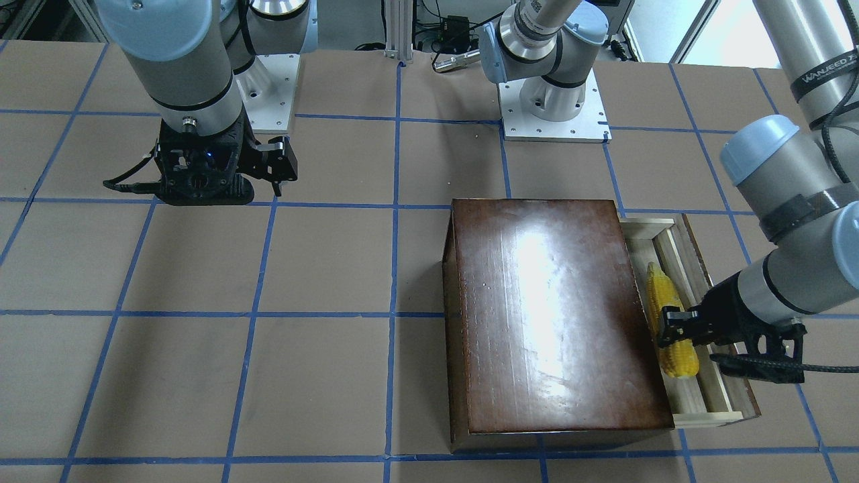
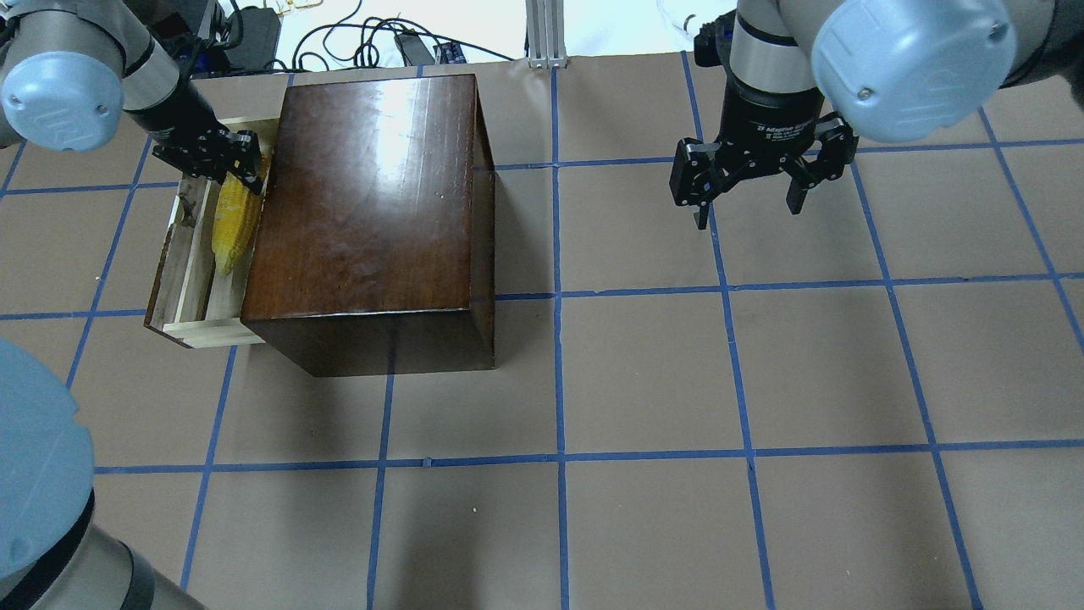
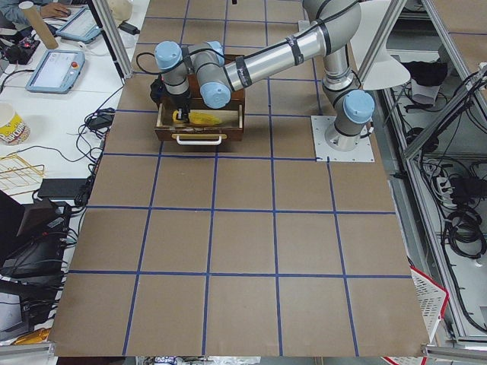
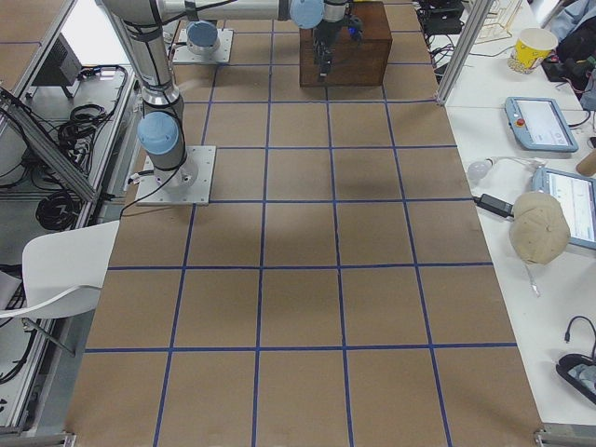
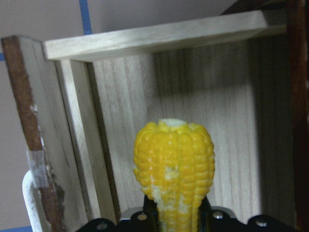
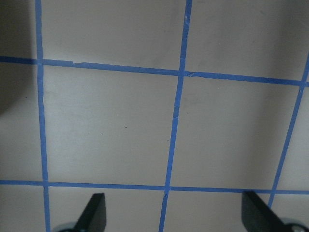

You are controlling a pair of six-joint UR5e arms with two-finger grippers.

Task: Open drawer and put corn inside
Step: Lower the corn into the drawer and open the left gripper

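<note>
The drawer (image 1: 711, 417) of pale wood stands pulled out from the side of the glossy dark-brown box (image 1: 550, 315). The yellow corn (image 1: 659, 290) lies lengthwise inside the drawer. My left gripper (image 1: 671, 327) is shut on the corn near its middle, low over the drawer. The overhead view shows the gripper (image 2: 241, 167) on the corn (image 2: 227, 230) in the drawer (image 2: 179, 254). The left wrist view shows the corn's blunt end (image 5: 174, 164) between the fingers, over the drawer floor (image 5: 217, 96). My right gripper (image 2: 749, 199) is open and empty over bare table.
The drawer's dark chipped front panel (image 5: 29, 145) carries a white handle (image 3: 199, 139). The box (image 2: 373, 203) sits on the table's left half. The right wrist view shows only brown table with blue tape lines (image 6: 176, 121). Arm bases (image 1: 553, 114) stand at the robot's side.
</note>
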